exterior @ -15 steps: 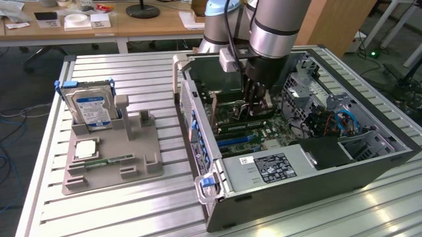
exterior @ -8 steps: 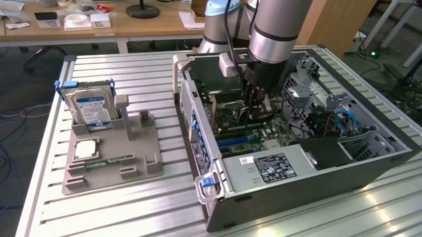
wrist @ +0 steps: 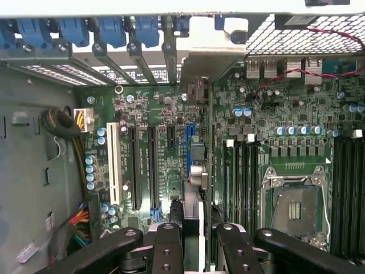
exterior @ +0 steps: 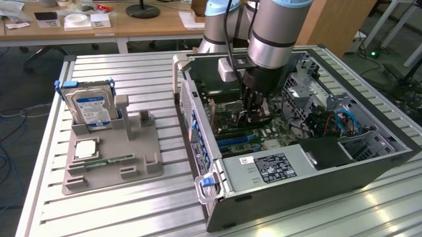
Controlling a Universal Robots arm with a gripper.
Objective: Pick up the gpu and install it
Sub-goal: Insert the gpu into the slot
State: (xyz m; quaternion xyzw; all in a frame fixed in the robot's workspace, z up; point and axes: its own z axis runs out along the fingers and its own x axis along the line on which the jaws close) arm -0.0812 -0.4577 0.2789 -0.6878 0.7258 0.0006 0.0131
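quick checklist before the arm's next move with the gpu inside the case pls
1. gpu held by the end effector: ok, the card sits edge-on between the fingers.
2. Card in line with the blue slot: cannot tell, it runs parallel, either over it or just beside it.
3. Card seated in the slot: cannot tell.
4. Red and black wires clear of the card: ok, they lie apart from it.
5. Hard drive out of the way: ok, it stands in its holder outside the case.
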